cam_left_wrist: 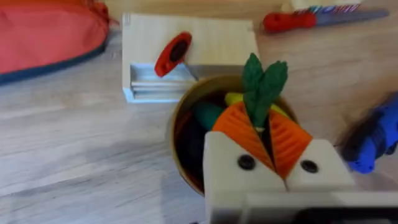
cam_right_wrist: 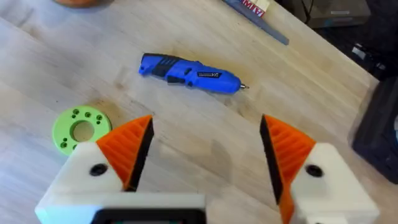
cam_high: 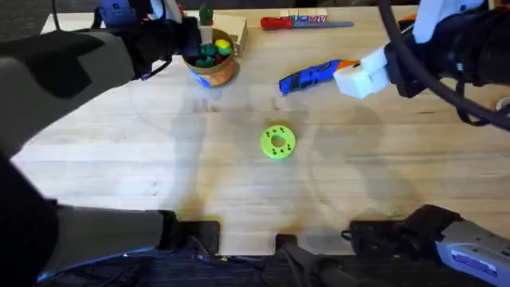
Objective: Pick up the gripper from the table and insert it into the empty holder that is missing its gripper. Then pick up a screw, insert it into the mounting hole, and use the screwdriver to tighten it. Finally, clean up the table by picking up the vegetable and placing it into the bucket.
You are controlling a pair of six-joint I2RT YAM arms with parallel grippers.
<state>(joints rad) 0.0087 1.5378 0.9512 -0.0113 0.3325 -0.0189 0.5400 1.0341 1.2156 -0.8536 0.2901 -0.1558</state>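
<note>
one vegetable (cam_left_wrist: pixel 264 84), one bucket (cam_left_wrist: pixel 186 118)

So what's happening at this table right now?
Two robot arms are tidying up. The left pincer is shut on a dark-green toy vegetable, holding it right over the brown bucket, which already has other toy pieces in it. The right pincer hangs open above the table near the blue screwdriver, holding nothing. A lime-green ring lies mid-table.
</note>
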